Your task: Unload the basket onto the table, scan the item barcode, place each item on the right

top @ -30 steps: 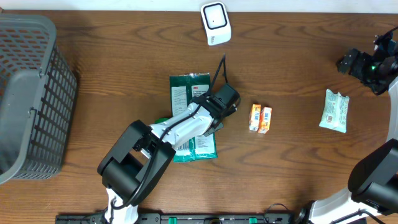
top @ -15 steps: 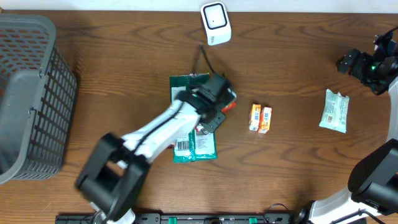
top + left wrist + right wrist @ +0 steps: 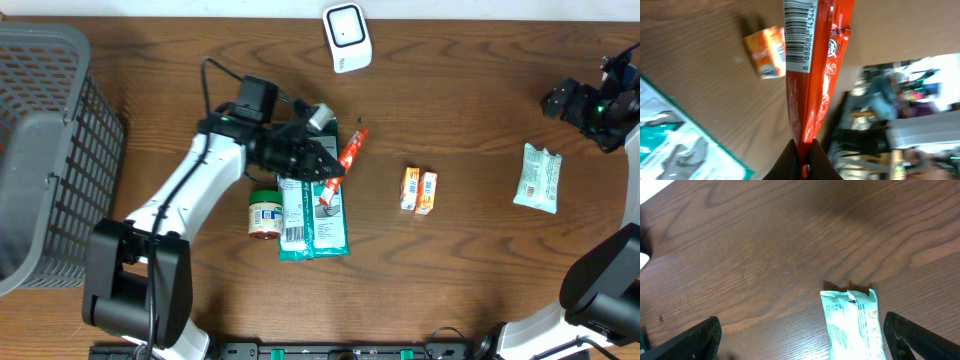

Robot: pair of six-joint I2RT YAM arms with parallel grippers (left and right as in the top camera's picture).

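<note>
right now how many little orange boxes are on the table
2. They lie side by side on the table between the green packets and the pale packet: one orange box, the other orange box beside it. None appears hidden.

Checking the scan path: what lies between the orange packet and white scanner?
Only bare table, seen overhead, separates the orange packet in the left gripper from the scanner.

overhead: high, facing straight down on the whole table (image 3: 480, 80).
left wrist: close behind the left gripper (image 3: 802, 161), looking along the orange packet (image 3: 812, 75) it pinches; orange boxes (image 3: 765, 52) beyond.
right wrist: low behind the right gripper (image 3: 801, 322), facing the tabletop; pale green packet (image 3: 852, 325) just ahead.
shared: overhead also shows both packets and the boxes.
</note>
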